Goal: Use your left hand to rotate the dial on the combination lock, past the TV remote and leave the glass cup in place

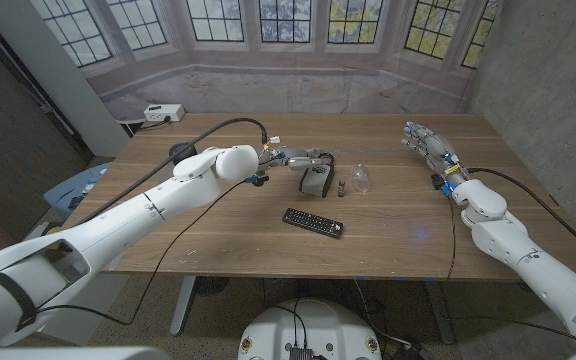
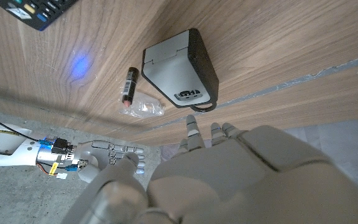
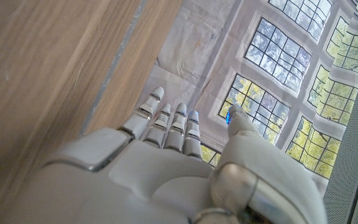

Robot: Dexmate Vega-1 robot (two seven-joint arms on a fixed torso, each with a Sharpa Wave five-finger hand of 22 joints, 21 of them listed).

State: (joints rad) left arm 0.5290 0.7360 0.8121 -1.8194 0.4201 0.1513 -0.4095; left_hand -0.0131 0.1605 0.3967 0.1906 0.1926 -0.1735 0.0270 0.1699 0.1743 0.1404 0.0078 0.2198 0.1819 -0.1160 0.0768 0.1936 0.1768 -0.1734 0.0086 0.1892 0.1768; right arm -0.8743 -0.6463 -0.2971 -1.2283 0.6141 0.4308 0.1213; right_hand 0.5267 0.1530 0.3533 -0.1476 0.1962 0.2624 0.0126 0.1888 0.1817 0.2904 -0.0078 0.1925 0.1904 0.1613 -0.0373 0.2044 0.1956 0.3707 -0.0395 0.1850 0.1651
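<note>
The combination lock (image 1: 316, 182) is a grey-faced black box on the table's middle, also seen in the left wrist view (image 2: 179, 65). My left hand (image 1: 293, 158) hovers just behind it with its fingers (image 2: 194, 132) stretched toward the lock's far end, holding nothing; I cannot tell if they touch it. The black TV remote (image 1: 313, 221) lies nearer to me than the lock, and a corner of the remote (image 2: 36, 9) shows in the left wrist view. A clear glass cup (image 1: 361, 178) sits right of the lock, cup (image 2: 145, 107). My right hand (image 1: 423, 140) lies far right, fingers straight, empty.
A small dark tube with a red end (image 1: 340, 190) stands between the lock and the cup, tube (image 2: 128, 86). A white box (image 1: 163, 113) sits at the table's far left corner. A black cable (image 1: 218, 128) arcs over my left arm. The table's back edge is well behind my left hand.
</note>
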